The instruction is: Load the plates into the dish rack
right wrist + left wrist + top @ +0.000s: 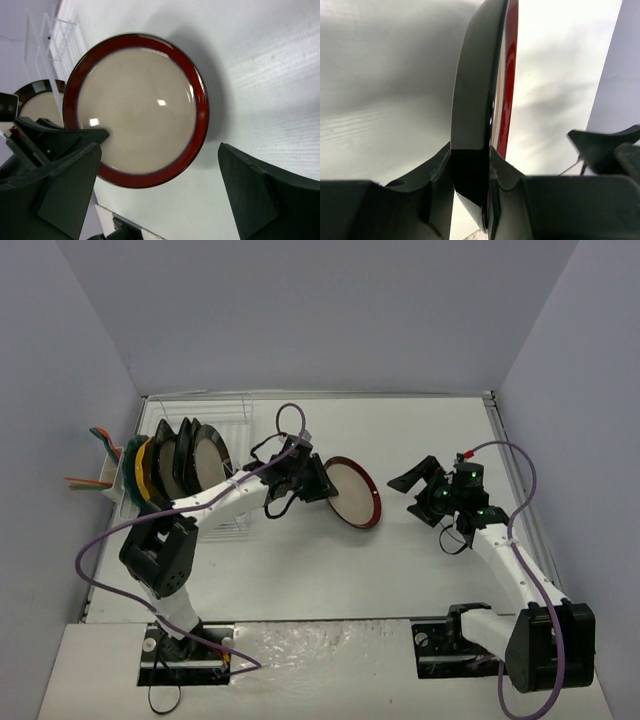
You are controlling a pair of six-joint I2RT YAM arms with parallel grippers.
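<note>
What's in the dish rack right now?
About five plates stand on edge in the dish rack: teal and yellow leftmost, dark ones, a pale-centred one rightmost. The left arm covers its near slots; most faces overlap.

free: table (420,430) beyond red-rimmed plate (352,492) | blocked: dish rack (215,400) at left

one dish rack (215,405), five plates (185,455) counted in it, one red-rimmed plate (352,492) outside, six total, one utensil cup (103,483), two arms, one left claw (323,482), one right claw (413,495)
</note>
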